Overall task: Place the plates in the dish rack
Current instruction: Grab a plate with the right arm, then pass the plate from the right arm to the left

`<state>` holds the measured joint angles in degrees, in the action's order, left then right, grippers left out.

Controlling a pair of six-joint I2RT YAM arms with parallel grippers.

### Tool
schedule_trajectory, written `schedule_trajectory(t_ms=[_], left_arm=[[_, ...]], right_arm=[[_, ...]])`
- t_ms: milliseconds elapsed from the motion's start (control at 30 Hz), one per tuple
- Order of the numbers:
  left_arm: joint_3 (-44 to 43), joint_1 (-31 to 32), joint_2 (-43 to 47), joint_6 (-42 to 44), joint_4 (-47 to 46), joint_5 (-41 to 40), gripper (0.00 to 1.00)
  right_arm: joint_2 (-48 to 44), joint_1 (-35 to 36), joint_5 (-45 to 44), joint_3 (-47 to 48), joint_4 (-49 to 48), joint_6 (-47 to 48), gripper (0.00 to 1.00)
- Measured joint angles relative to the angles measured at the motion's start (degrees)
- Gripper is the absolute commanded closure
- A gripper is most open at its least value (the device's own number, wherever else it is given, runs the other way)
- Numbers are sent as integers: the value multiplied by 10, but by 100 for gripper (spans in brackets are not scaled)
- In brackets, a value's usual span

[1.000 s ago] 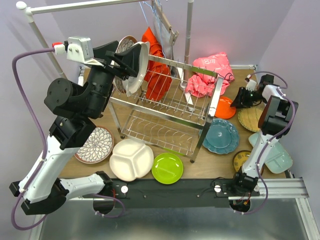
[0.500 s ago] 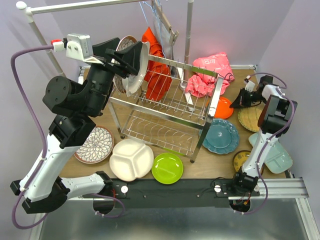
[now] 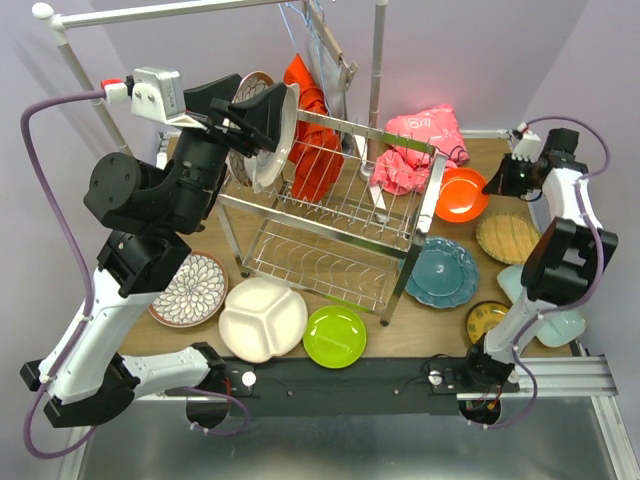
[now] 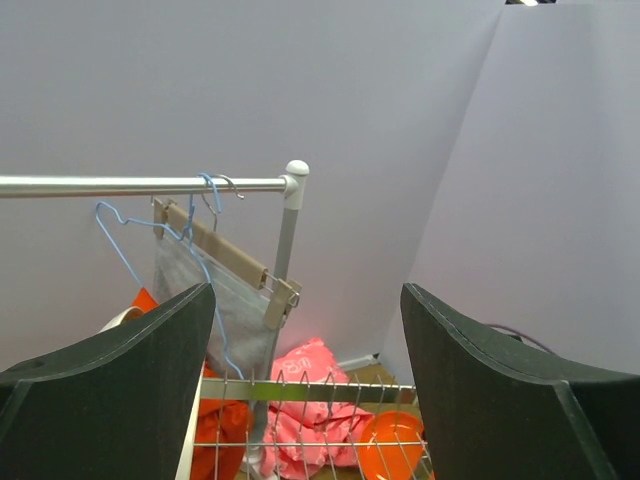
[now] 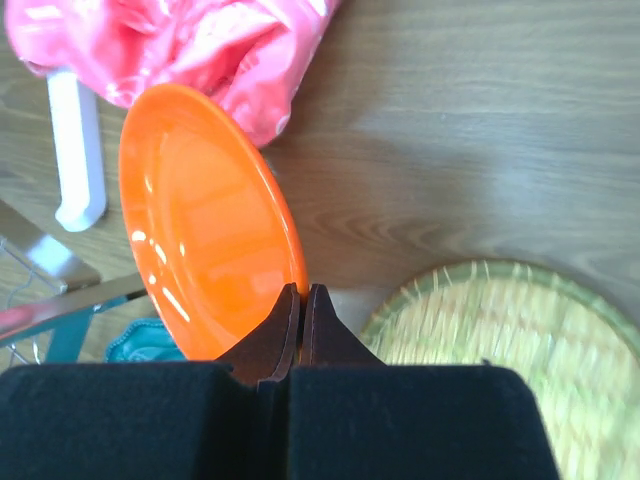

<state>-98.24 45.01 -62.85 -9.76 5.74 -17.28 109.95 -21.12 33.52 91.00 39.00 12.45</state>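
The orange plate [image 3: 462,193] [image 5: 200,220] hangs tilted above the table, right of the dish rack [image 3: 330,210]. My right gripper [image 3: 499,184] [image 5: 302,292] is shut on its rim. My left gripper [image 3: 255,112] [image 4: 308,292] is open high over the rack's left end, nothing between its fingers. A white plate [image 3: 272,140] stands in the upper tier beside it. On the table lie a white divided plate [image 3: 262,318], a lime green plate [image 3: 334,336], a floral plate [image 3: 190,290], a teal plate [image 3: 441,271], a woven yellow plate [image 3: 505,237] [image 5: 500,340] and a pale aqua plate [image 3: 555,320].
A white-poled clothes rail [image 3: 378,60] [image 4: 285,250] stands behind the rack, with a hanger and a red cloth [image 3: 305,100] on it. A pink cloth [image 3: 420,140] [image 5: 190,40] lies at the back right. A yellow patterned plate [image 3: 485,318] sits near the right arm's base.
My right gripper shut on the orange plate's rim and raised it off the table, shifting back and to the right. The left arm has barely moved.
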Motion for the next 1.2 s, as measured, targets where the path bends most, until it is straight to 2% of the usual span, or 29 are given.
schedule_trajectory(t_ms=[267,433,800,1200], left_arm=[[-23,0,-12,0,-3,30,15],[-59,-1,-38,1,-4,69,15],[-144,-2,-119,3,8,202,15],[-211,-3,-195,-17,22,314,16]], right_arm=[[-180,0,-69,-118,-62,-17,99],[-255,0,-128,-128,-87,-30,99],[-385,-7,-213,-115,-128,-87,100],[-438,-7,-242,-2,-178,-225,99]])
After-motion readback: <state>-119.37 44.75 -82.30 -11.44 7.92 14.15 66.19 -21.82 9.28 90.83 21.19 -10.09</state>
